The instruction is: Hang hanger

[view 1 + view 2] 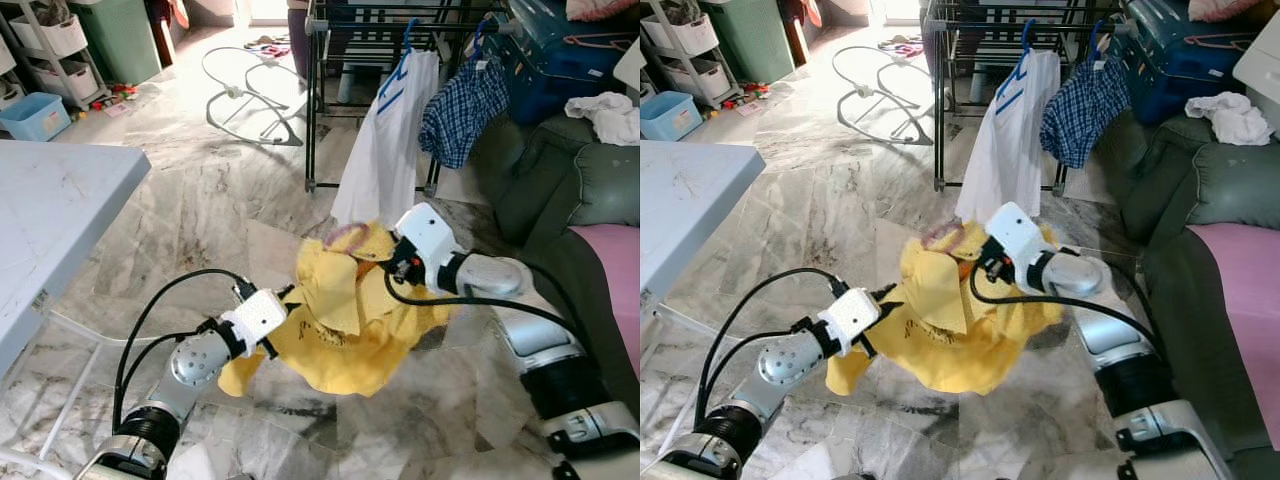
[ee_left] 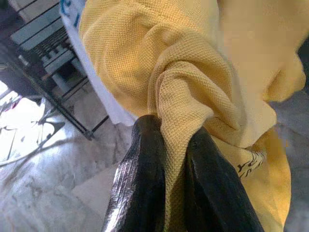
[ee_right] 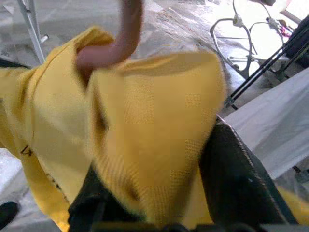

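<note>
Garment position: a yellow shirt [image 1: 345, 325] hangs in the air between the two grippers, above the marble floor [image 1: 200, 210] and in front of the black drying rack [image 1: 330, 60].

Left gripper [image 2: 166, 145]: its two black fingers [image 2: 140, 179] are closed tight on a twisted fold of the yellow shirt, with cloth pinched between them. In the eye views this gripper sits at the shirt's left edge, on the side farther from the drying rack.

Right gripper [image 3: 159, 193]: its fingers stand apart with yellow fabric bunched between and over them; whether they press on the cloth cannot be told. This gripper sits at the shirt's upper edge, on the side nearer the drying rack.

Hanger: a pink hanger [image 3: 118, 41] emerges from the shirt's opening just beyond the right gripper, its curved part rising out of the fabric. In the left eye view it shows as a pinkish loop [image 1: 347, 236] at the top of the shirt, below the rack's hanging items.

Drying rack contents: a white garment [image 1: 385, 140] on a blue hanger and a blue checked shirt [image 1: 462, 105] beside it.

A white surface [image 1: 50, 210] stands well to the left of the drying rack; a dark sofa [image 1: 570, 190] stands to its right.
</note>
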